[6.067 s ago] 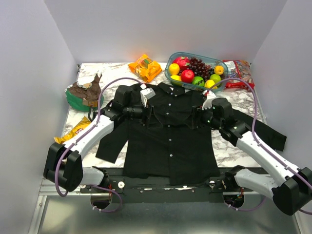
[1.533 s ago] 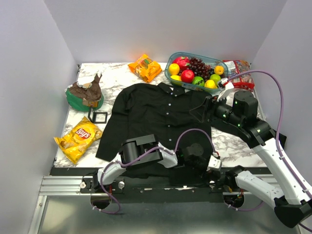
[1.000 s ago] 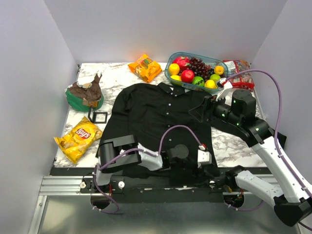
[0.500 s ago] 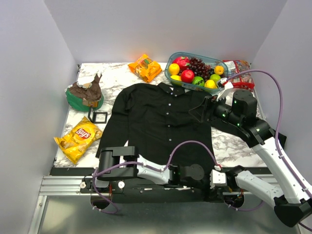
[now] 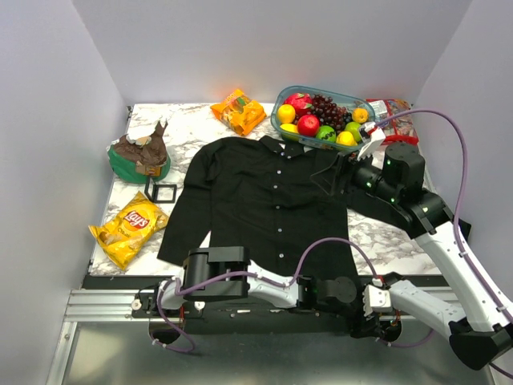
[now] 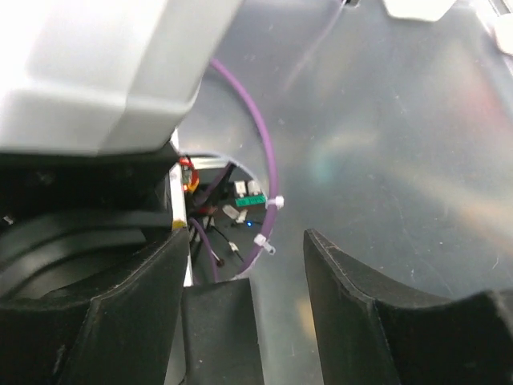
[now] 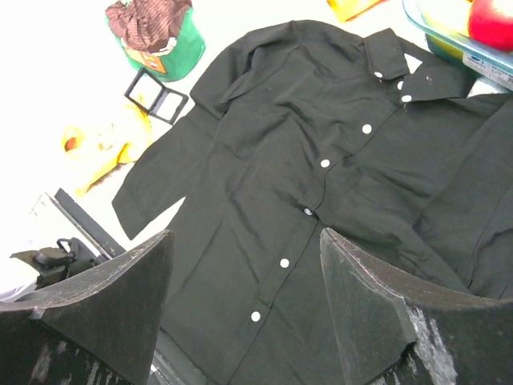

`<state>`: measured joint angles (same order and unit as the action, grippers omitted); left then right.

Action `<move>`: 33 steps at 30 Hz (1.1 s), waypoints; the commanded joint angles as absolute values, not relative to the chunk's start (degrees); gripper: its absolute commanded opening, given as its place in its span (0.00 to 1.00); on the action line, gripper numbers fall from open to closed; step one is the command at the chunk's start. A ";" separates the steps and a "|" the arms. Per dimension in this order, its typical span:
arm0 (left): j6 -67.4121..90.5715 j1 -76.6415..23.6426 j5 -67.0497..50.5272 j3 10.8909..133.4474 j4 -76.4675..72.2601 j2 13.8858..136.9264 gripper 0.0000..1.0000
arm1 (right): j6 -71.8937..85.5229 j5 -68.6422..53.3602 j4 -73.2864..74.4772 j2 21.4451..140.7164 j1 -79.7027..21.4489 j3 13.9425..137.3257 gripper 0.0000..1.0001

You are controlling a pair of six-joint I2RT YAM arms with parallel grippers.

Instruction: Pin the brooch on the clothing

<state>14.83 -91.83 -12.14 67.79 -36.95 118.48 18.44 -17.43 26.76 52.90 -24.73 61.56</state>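
Marble-look counter (image 5: 188,120) w/ white walls round it. A black button-up shirt (image 5: 268,208) is spread flat at centre of the overhead frame, collar at top, hem at bottom. Its long axis and its row of white buttons (image 7: 325,163) run top to bottom, a bit tilted.

No sign of the brooch in any view; it may be too small or hidden. Only small round buttons show down the placket in the rt wrist view, and none reads as a pin.

The right tool (image 5: 341,172) hangs at upper right of the shirt, by the collar/shoulder. Its jaws are spread wide w/ nothing btwn them. The shirt front lies down and left of it.

The left tool (image 5: 377,301) sits low at bottom right of the frame, off the counter, beside the right arm's base. Its jaws are also apart and empty. Its cam sees metal flooring (image 6: 401,160), a purple cable (image 6: 260,152), some wiring and white and black arm parts.

So the rt arm is much nearer. Judgement: any work on the chest falls to it, coming in toward lower left, once the brooch is found.

Writing:
- The yellow chip bag (image 5: 128,227) at left reads "Lay's".
- Print on the orange snack bag (image 5: 239,111) and the red packet (image 5: 393,120) is too small to read.
- The fruit tub (image 5: 280,104) has a sticker, unreadable.
- The black square frame box (image 5: 163,192), just left of the sleeve, shows no label.
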 commanded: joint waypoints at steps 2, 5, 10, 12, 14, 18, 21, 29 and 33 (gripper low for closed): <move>17.40 -92.55 -2.66 69.25 -35.34 121.55 0.68 | 18.72 -18.10 25.40 53.79 -24.52 62.05 0.81; 18.19 -93.25 2.26 69.43 -35.42 122.25 0.68 | 18.46 -18.37 25.31 53.79 -24.43 62.31 0.81; 20.56 -94.13 8.25 69.00 -35.42 122.26 0.69 | 18.46 -18.81 25.31 53.70 -24.26 62.40 0.81; 21.09 -94.48 10.53 68.91 -35.42 122.17 0.71 | 18.63 -19.16 25.31 53.61 -24.35 62.32 0.81; 21.36 -94.92 12.03 70.21 -33.94 122.69 0.72 | 18.63 -19.51 25.31 53.44 -24.35 62.23 0.82; 21.79 -95.19 15.20 72.42 -31.12 124.10 0.74 | 18.54 -19.86 25.31 52.82 -24.26 61.96 0.82; 22.23 -95.27 16.96 72.51 -30.68 124.36 0.77 | 18.46 -19.78 25.40 51.86 -24.26 61.79 0.82; 22.41 -95.27 20.39 75.67 -28.22 125.77 0.77 | 18.28 -19.25 25.40 50.27 -24.17 60.56 0.82; 22.68 -95.27 23.11 76.90 -25.93 126.74 0.74 | 18.11 -18.99 25.40 49.57 -24.08 60.03 0.82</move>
